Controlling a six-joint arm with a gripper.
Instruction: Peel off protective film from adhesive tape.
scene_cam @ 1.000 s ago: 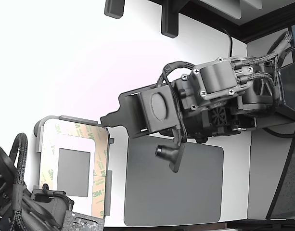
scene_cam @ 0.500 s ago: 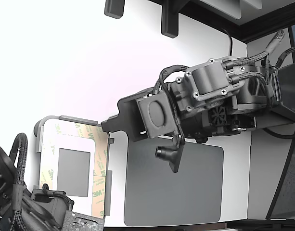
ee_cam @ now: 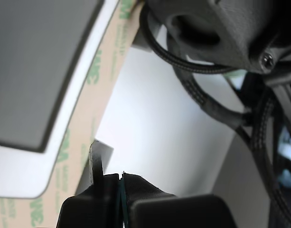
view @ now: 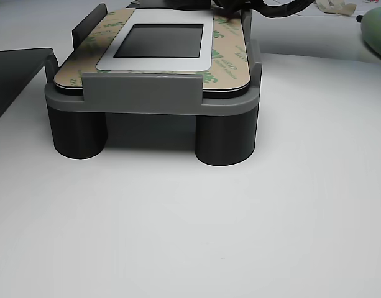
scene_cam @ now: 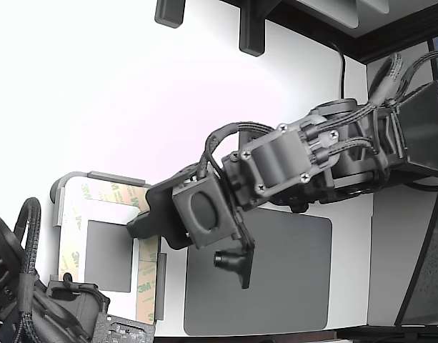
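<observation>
A light-grey plate (scene_cam: 108,214) with a small dark-grey rectangle (scene_cam: 109,256) sits in a grey fixture at the exterior view's lower left. Tan protective film strips (scene_cam: 147,280) printed with green 3M logos border it. They cover the adhesive tape, so no bare tape shows. My gripper (scene_cam: 135,229) hangs over the exterior view's right-hand strip, about halfway along it. In the wrist view my gripper (ee_cam: 121,178) has its jaws pressed together beside the film (ee_cam: 100,102), and nothing shows between them. The other view shows the film (view: 230,57) lying flat on the plate (view: 209,62).
A large dark-grey rounded mat (scene_cam: 276,286) lies right of the fixture in the exterior view. A second arm with cables (scene_cam: 33,307) sits at the lower left corner. The fixture (view: 153,94) stands on round legs with raised side walls. A white tabletop is beneath.
My arm has swung down and to the exterior view's left, from above the mat's upper edge to over the plate's right-hand film strip. The film has not moved.
</observation>
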